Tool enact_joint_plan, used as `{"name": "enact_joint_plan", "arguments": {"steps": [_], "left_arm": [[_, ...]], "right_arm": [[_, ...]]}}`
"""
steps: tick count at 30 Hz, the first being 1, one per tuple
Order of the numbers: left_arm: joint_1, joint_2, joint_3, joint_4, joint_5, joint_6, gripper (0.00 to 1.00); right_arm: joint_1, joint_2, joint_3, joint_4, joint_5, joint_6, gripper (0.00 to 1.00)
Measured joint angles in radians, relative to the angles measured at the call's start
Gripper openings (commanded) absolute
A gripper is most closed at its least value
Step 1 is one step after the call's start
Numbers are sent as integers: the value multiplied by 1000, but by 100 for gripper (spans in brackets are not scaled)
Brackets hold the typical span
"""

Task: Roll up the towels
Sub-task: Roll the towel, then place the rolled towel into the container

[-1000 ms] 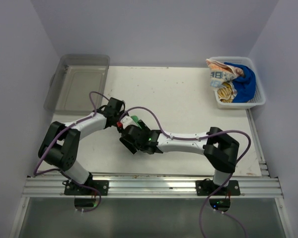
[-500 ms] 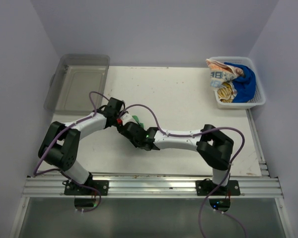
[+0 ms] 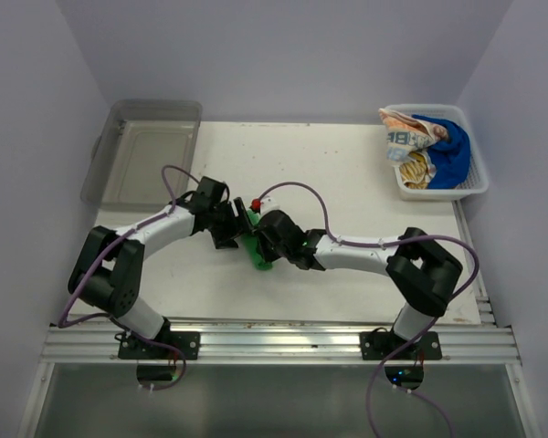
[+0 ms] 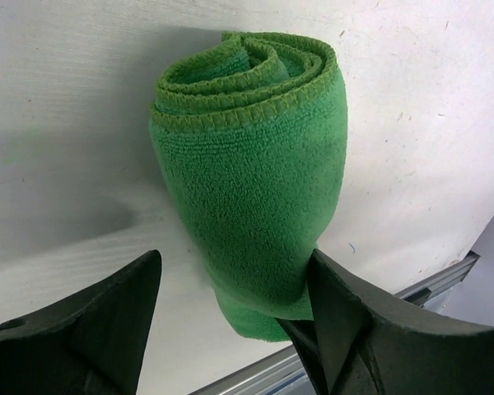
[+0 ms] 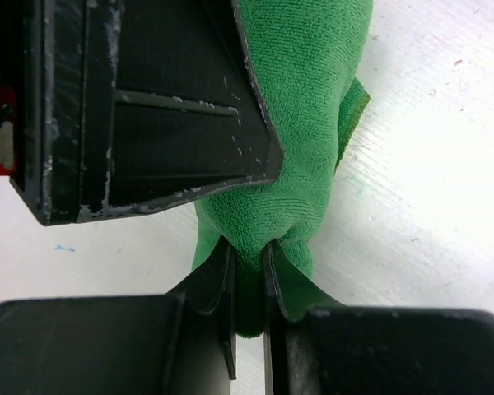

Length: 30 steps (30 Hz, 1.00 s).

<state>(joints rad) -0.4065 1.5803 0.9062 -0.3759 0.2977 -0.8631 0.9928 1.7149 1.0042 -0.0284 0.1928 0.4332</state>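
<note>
Centrally, right gripper (image 5: 247, 255) pinches green towel (image 4: 255, 189), left gripper (image 4: 232, 262) spread; basket (image 3: 438, 194) holds other towels (image 3: 431, 146).

Top camera overlooks the table (image 3: 347, 173); both wrist cameras share the green towel (image 4: 255, 181) close up.

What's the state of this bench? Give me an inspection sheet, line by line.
Surface: white table, faint specks.
Job's things: green towel rolled on the table; orange-and-white towel, blue towel and yellow towel bunched in the white basket.
Clutter: clear bin, far left.
End effectors: left end effector open astride the roll; right end effector pinching its end.
Cables: purple cables looping over both arms.
Surroundings: plain walls; metal rail at near edge.
</note>
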Motion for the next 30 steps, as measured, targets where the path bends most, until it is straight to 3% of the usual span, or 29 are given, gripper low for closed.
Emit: {"name": "enact_joint_plan", "arguments": {"steps": [12,26,27,30], "left_arm": [[0,42,0,54,57,-1,73],[-40,113,10,81,71,-1,80],[-45,117,14,82,71,-1,79],[-60,130,27,82,64,-4,62]], "right_arm": [[-86,-28,-143,227,-179,157,0],[-175,-29,-307,492,-351,349,0],[-179,-29,-315,504,-357,358,0],[-184,-29,-332,531,-370,378,0]]}}
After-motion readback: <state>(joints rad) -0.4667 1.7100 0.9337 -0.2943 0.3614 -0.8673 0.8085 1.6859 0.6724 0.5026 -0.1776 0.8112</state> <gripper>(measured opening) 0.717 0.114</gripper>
